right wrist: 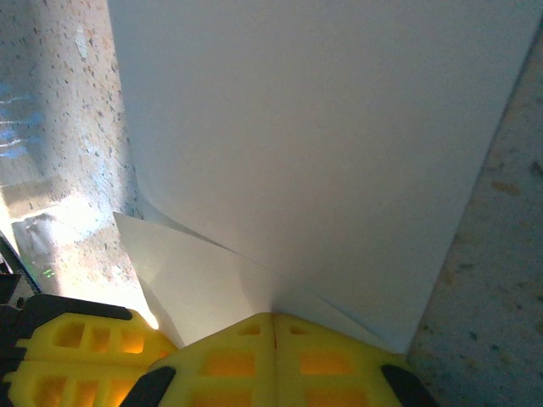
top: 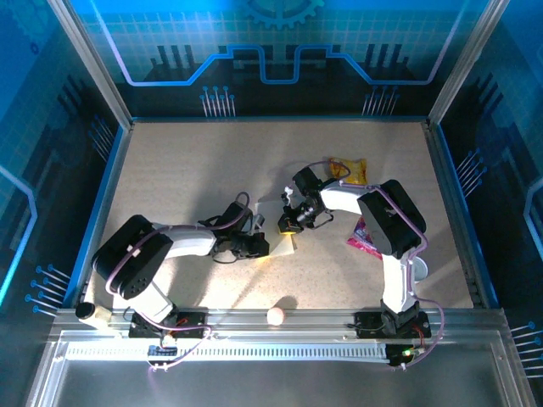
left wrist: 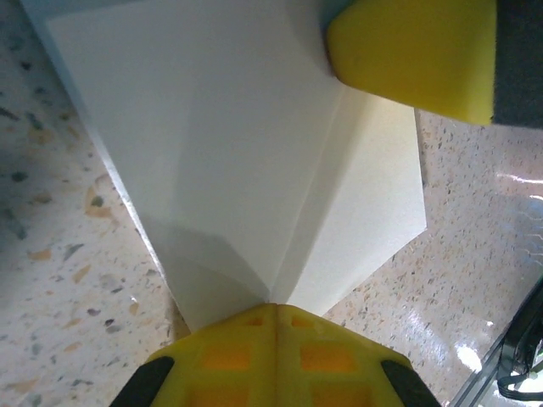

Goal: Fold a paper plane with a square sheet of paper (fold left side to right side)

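Observation:
The square sheet of paper [top: 284, 247] lies creased into a narrower layered white shape at the table's middle, mostly hidden under the two grippers. In the left wrist view the paper [left wrist: 237, 144] shows a centre crease and angled flaps. My left gripper [left wrist: 273, 307] is shut, with its yellow tips resting on the paper's near end, at the crease. My right gripper [right wrist: 273, 317] is also shut, its tips down on the paper [right wrist: 322, 144] at a layered corner. From above, the left gripper [top: 259, 247] and the right gripper [top: 291, 225] stand close together over the sheet.
A yellow snack packet [top: 348, 170] lies behind the right arm. A pink wrapper [top: 363, 237] lies beside that arm's elbow. A small pale ball [top: 276, 315] rests at the front rail. Metal frame rails and blue walls enclose the speckled table [top: 187, 170].

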Controlling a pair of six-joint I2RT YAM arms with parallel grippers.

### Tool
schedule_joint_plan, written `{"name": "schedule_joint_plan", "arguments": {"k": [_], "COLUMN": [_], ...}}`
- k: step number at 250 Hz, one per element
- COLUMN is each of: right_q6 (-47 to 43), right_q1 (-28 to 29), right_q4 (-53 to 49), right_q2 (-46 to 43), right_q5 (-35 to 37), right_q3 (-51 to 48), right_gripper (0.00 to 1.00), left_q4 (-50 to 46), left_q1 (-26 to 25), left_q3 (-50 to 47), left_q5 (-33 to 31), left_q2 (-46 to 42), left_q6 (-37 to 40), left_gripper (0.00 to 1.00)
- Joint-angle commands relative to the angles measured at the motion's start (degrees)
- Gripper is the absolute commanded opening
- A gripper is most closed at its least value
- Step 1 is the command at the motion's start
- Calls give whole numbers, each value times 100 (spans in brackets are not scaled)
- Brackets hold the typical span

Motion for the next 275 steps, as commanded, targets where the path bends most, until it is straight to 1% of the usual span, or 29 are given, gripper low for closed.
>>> {"name": "schedule_joint_plan", "arguments": {"k": [1, 101, 139, 161, 182, 234, 275], "right_q6": [-108, -123, -125, -123, -115, -80, -41], "right_q1": [-64, -64, -60, -65, -64, -64, -62], "right_q4": [-469, -482, -484, -499, -504, -495, -444], "right_q2": [496, 517, 537, 557, 557, 557, 552], "right_q5": [965, 936, 938, 929, 921, 919, 886], "right_q3": [-138, -88, -58, -42, -37, -56, -98], "right_gripper": [0, 0, 0, 0, 0, 0, 0], "left_q4": [-577, -768, -960, -1101, -1101, -812, -739], "left_q1": [-46, -46, -11, 34, 51, 51, 51], "left_q3": [-248, -250, 29, 288, 515, 1045, 1347], "left_q5": [15, -22, -52, -63, -5, 146, 122], "left_q2": [-101, -444, -824, -878, -687, 174, 670], "left_q6": [59, 63, 40, 114, 179, 204, 260], "left_gripper": [0, 0, 0, 0, 0, 0, 0]}}
